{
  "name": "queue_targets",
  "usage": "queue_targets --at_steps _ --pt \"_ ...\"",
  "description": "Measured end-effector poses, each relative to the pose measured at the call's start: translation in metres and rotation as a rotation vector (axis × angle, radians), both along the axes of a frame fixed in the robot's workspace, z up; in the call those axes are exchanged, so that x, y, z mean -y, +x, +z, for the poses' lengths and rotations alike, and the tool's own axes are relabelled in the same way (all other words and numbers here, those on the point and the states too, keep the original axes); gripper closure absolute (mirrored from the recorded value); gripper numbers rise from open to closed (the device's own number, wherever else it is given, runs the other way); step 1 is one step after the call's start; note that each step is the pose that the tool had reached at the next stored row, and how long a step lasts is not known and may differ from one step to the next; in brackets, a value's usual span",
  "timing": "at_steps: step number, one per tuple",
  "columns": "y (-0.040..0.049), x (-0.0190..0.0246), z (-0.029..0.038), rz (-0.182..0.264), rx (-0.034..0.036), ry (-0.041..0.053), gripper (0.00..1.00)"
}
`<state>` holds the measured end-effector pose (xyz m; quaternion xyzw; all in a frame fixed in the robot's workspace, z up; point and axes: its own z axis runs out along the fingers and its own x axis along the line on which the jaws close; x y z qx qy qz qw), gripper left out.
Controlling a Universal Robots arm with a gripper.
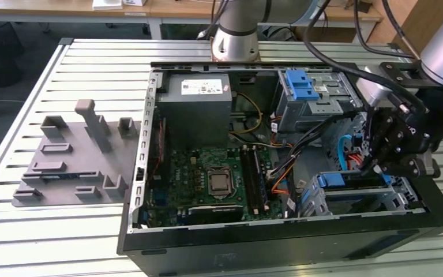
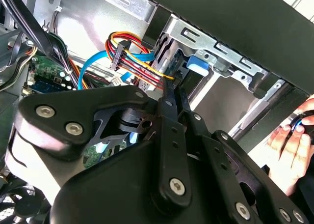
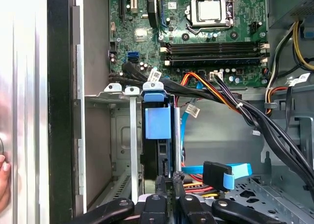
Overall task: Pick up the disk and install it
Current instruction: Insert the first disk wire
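Since the computer case (image 1: 283, 248) lies open-side-up on the slatted table (image 1: 90, 63), everything inside can be reached straight from above. In the exterior view, that's why the arm hangs over the corner on that view's right. The gripper (image 1: 369, 168) points down at the drive cage (image 1: 394, 199) there, and the disk (image 1: 350, 180) already sits in that cage, blue frame up, so it looks at least partly slotted in.

In the second wrist view, the gripper (image 2: 169, 89) has its fingers drawn together to a narrow point with hardly any gap. I'd guess that's so it can fit between the cage rail and the bundle of power wires (image 2: 132, 57). A person's hand (image 2: 294, 145) is just outside the case wall.

In the first wrist view, the disk (image 3: 156, 155) stands on edge between the rails of the cage (image 3: 122, 94), guided like a card in a slot. The gripper (image 3: 168, 182) is right at its near end, jaws narrow. I can't tell whether it's pinching the edge or just pressing on it. The black cables (image 3: 235, 106) are draped clear of the slot.
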<state>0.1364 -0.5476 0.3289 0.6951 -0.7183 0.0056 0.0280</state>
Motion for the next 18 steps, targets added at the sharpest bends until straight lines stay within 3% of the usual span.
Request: queue_targets --at_steps 10,11,18 --pt "0.0 0.0 -0.0008 0.0 -0.0006 0.0005 0.82" --pt "0.0001 0.0 -0.0001 0.0 -0.0006 0.0004 0.76" --pt "0.0001 0.0 0.0132 0.0 -0.0007 0.0006 0.78"
